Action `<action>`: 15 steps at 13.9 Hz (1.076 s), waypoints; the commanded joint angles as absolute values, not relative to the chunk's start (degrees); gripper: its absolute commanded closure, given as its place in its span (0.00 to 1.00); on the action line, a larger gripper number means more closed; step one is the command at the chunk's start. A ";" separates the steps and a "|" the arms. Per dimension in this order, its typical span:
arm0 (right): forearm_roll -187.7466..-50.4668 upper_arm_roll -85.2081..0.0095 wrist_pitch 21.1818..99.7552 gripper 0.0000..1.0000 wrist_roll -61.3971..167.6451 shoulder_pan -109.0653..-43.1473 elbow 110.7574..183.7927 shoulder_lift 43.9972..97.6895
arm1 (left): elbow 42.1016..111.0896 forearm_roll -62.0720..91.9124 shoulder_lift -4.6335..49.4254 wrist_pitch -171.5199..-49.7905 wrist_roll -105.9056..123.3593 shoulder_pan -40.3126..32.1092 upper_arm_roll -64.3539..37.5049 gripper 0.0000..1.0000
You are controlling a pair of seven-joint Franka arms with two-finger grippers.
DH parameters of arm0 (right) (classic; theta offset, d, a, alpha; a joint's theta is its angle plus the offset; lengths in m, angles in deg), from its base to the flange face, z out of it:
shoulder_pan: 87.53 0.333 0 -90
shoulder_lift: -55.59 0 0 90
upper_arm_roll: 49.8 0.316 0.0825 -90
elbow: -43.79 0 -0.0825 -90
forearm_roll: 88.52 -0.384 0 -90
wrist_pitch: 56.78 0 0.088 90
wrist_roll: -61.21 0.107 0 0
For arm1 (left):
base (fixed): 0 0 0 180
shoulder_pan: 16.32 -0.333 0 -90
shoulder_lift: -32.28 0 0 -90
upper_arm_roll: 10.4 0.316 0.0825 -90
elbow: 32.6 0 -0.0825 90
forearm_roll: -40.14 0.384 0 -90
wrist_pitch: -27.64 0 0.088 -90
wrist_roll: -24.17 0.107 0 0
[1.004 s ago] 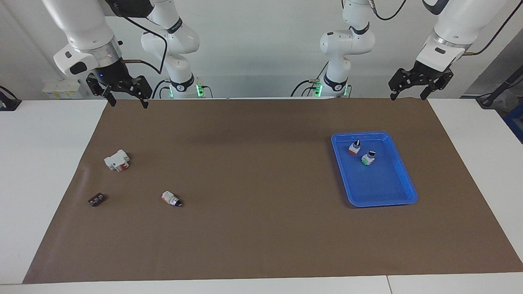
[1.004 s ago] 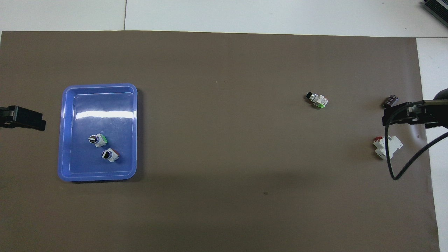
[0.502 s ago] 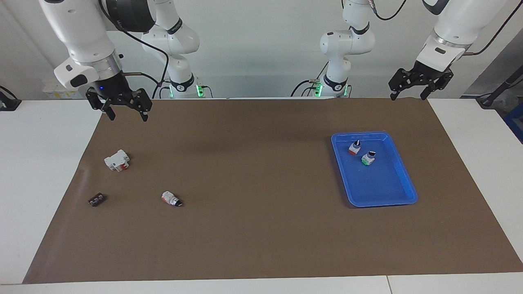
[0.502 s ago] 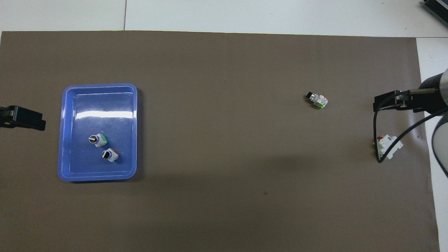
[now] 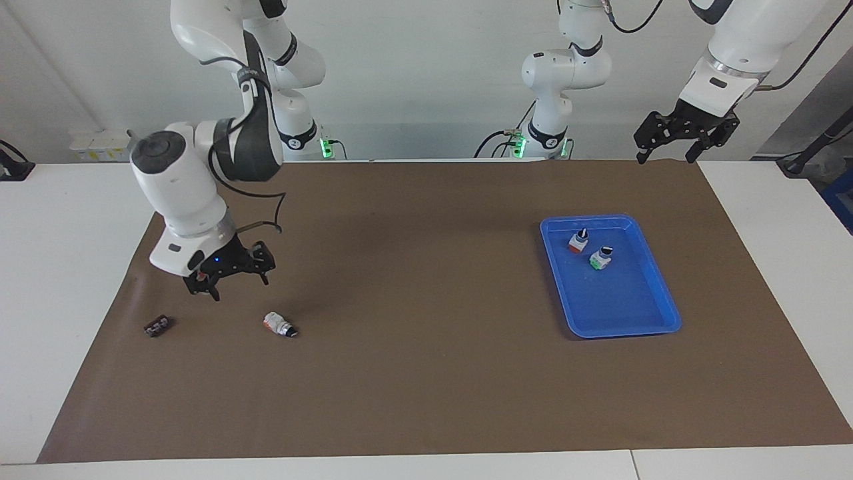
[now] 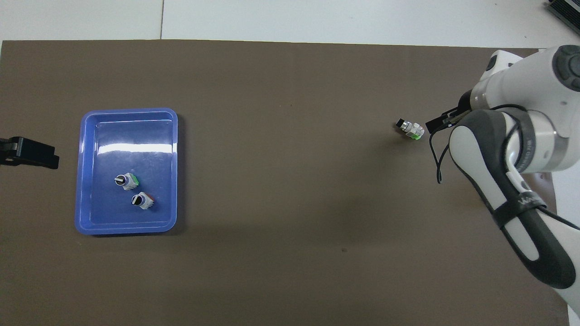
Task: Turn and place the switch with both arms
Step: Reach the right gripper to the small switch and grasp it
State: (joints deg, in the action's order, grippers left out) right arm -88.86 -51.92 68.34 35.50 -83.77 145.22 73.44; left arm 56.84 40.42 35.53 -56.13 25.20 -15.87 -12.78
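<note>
The switch (image 5: 280,325) lies on its side on the brown mat, toward the right arm's end. Its orange-red end, white body, silvery collar and black knob show. It also shows in the overhead view (image 6: 410,129). My right gripper (image 5: 233,285) is open and empty. It hangs low over the mat beside the switch and does not touch it. In the overhead view the right arm (image 6: 507,149) covers part of that gripper. My left gripper (image 5: 686,137) is open and empty. It waits over the mat's edge at the left arm's end and shows in the overhead view (image 6: 27,153).
A blue tray (image 5: 620,327) (image 6: 127,111) lies toward the left arm's end. It holds a red-ended switch (image 5: 577,241) and a green-ended switch (image 5: 601,258). A small black part (image 5: 158,326) lies near the mat's edge. The bigger white block is hidden under the right arm.
My right arm has swung down and away from its base. Its gripper now hangs low beside the switch and covers the white block. The left arm and the switch have not moved.
</note>
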 commanded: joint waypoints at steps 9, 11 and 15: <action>-98.27 -51.47 85.96 0.14 13.57 -84.28 155.50 78.08 | 58.01 41.29 36.85 -55.86 24.61 -16.05 -12.94 0.00; -99.85 -51.47 86.31 0.45 13.57 -83.93 154.71 79.67 | 58.01 41.29 36.85 -55.86 24.61 -16.14 -12.95 0.00; -99.06 -51.56 84.12 1.00 11.64 -83.84 153.74 79.58 | 58.01 41.29 36.85 -55.86 24.61 -16.05 -12.95 0.00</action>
State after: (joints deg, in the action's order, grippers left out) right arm -98.02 -51.85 85.37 14.29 -83.43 155.24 78.61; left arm 56.84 40.42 35.53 -56.13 25.20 -15.87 -12.77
